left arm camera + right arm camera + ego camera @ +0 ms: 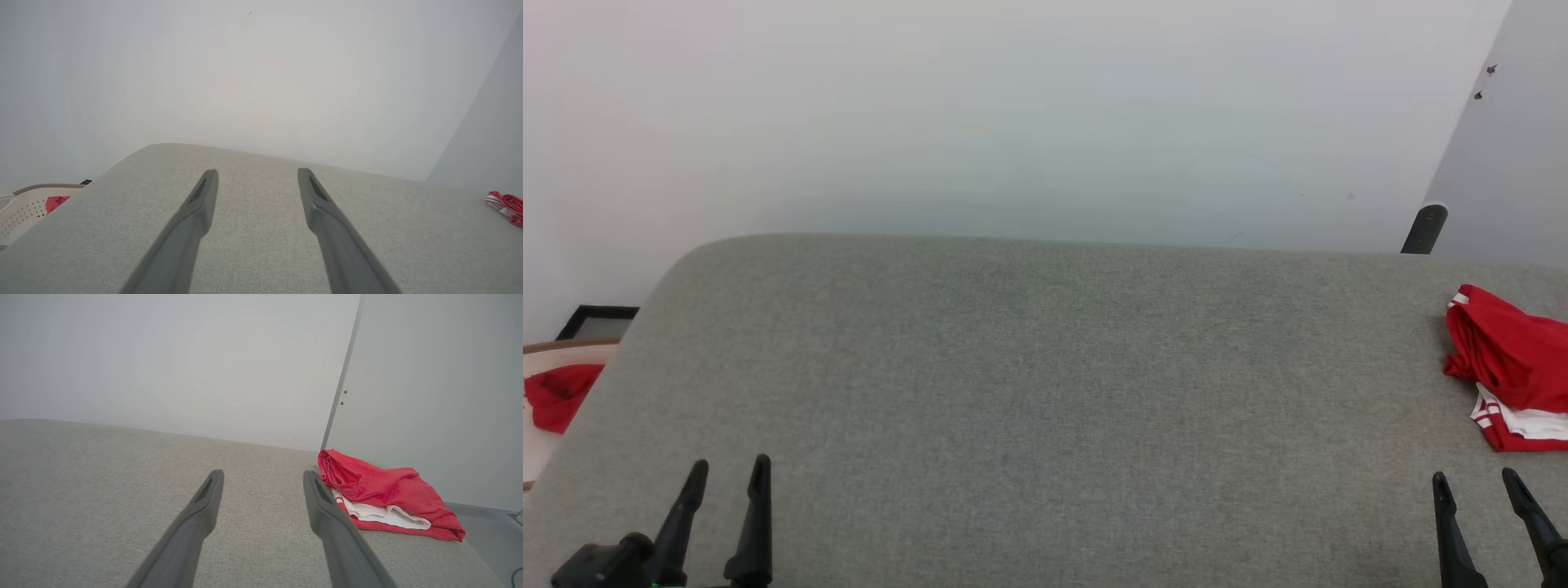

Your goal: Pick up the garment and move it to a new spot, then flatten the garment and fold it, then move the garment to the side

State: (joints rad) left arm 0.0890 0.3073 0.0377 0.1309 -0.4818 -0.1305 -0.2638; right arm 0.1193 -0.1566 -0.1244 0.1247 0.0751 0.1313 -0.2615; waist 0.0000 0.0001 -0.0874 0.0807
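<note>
Grey woven cushion top (1045, 392), rounded at the corner, before a plain white wall (1045, 122). Bunched garment (1511, 359) lies at its right edge, soft red folds over white striped trim. Both left gripper (729, 463) and right gripper (1474, 474) spread wide, empty. Left wrist view adds a perforated pale basket (24, 206) holding a red scrap (55, 202).

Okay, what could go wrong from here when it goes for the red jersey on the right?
1. The garment lies bunched near the right edge of the grey surface; a careless nudge might push it off.
2. Its layers are folded over, so the open right end effector may pinch several and it won't spread flat.
3. A red cloth in the basket on the left could be mistaken for it.
</note>
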